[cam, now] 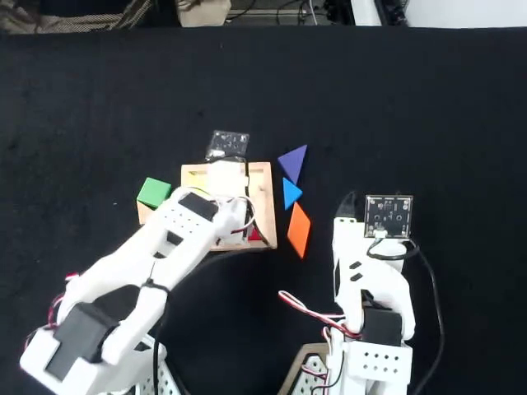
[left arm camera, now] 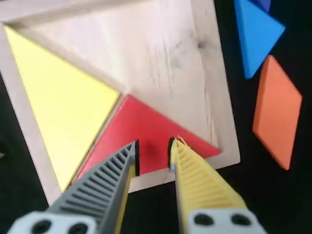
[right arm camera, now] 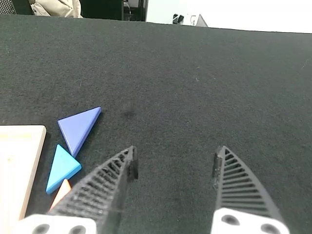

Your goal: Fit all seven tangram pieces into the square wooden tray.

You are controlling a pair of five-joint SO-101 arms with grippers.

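Note:
The square wooden tray holds a large yellow triangle and a red triangle lying flat side by side. My left gripper hovers over the red triangle's outer edge, narrowly open, with nothing between its fingers. Right of the tray lie a purple triangle, a blue triangle and an orange parallelogram. A green square sits left of the tray. My right gripper stands partly open over bare cloth, right of these pieces.
Black cloth covers the table, with free room at the back and right. The left arm hides much of the tray in the high view. A tan sliver shows beside the green square.

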